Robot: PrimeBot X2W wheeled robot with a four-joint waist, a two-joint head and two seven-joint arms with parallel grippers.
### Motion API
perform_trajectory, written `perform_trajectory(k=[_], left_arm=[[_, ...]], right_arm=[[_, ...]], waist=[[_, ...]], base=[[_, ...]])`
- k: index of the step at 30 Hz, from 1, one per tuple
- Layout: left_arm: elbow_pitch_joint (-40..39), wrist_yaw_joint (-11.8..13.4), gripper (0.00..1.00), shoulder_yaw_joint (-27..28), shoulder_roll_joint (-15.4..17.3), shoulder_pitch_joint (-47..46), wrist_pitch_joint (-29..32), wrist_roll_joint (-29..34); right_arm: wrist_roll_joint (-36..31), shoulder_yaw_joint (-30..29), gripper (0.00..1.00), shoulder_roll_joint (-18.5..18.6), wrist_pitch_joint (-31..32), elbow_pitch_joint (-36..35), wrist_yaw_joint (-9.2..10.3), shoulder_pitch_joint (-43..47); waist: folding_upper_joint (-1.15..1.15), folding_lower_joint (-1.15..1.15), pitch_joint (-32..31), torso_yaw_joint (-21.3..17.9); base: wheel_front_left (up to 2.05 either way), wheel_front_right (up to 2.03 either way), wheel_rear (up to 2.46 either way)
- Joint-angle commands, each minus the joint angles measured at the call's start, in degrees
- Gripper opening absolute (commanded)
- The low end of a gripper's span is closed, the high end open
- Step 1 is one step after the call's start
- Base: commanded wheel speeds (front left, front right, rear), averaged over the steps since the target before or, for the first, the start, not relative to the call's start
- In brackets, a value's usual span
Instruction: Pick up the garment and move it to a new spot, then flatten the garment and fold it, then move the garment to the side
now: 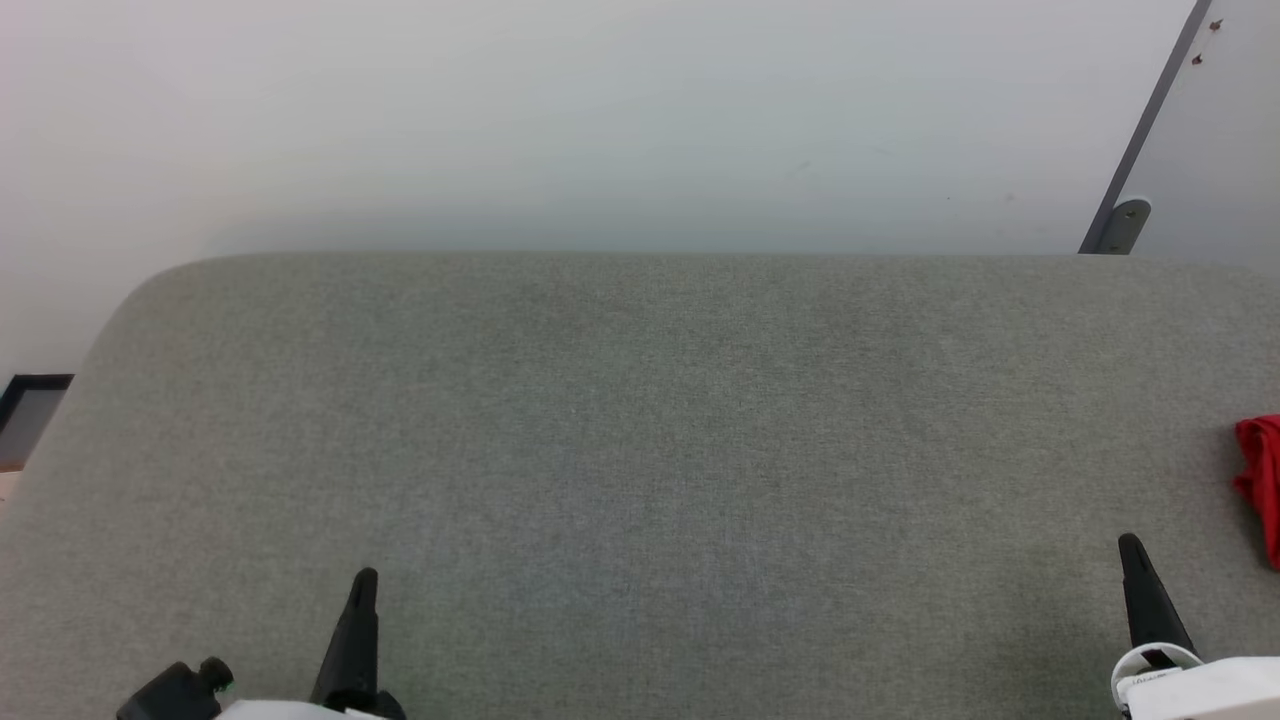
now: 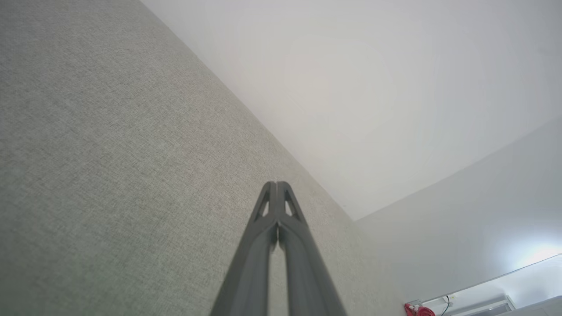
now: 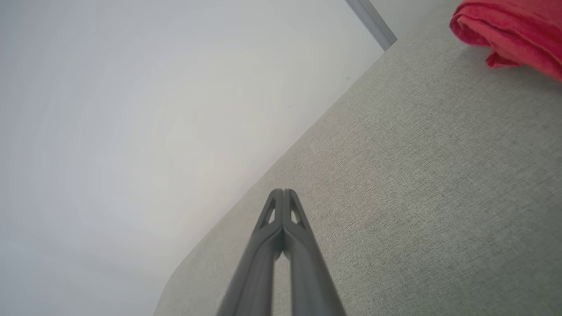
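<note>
The garment (image 1: 1262, 484) is a bunched red cloth lying at the far right edge of the grey-green fabric surface (image 1: 640, 430); most of it is cut off by the picture's edge. In the right wrist view the garment (image 3: 513, 30) lies crumpled in the upper right corner. My right gripper (image 1: 1131, 546) hovers low at the right, a short way to the left of the garment, shut and holding nothing; its fingertips meet (image 3: 283, 191). My left gripper (image 1: 366, 577) stays at the lower left, shut and empty, tips pressed together (image 2: 276, 183).
A white wall (image 1: 600, 120) rises behind the padded surface. A grey metal post (image 1: 1140, 130) with a foot bracket stands at the back right. The surface's rounded left corner (image 1: 130, 300) drops off to the floor, where a dark-framed object (image 1: 30, 400) sits.
</note>
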State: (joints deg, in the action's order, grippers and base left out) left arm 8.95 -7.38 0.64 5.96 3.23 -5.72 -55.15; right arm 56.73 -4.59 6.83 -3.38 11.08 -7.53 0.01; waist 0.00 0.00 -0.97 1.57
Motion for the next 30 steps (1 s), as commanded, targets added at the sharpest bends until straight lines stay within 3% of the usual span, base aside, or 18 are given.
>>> perform_trajectory(k=[1,30], left_arm=[[-0.3,-0.1,0.00,0.3,0.1,-1.4,0.3,-1.9],[2.1,-0.1,0.00,1.9,-0.6,-5.2,5.0,-19.0]], right_arm=[[1.7,-0.4,0.00,0.0,0.5,-0.4,0.02,-1.4],[17.2,-1.2,0.00,-1.9,4.9,1.1,0.04,-3.7]], waist=[[0.00,0.00,0.0,0.0],[0.00,0.00,0.4,-0.6]], base=[[0.00,0.00,0.00],[0.00,0.00,0.00]])
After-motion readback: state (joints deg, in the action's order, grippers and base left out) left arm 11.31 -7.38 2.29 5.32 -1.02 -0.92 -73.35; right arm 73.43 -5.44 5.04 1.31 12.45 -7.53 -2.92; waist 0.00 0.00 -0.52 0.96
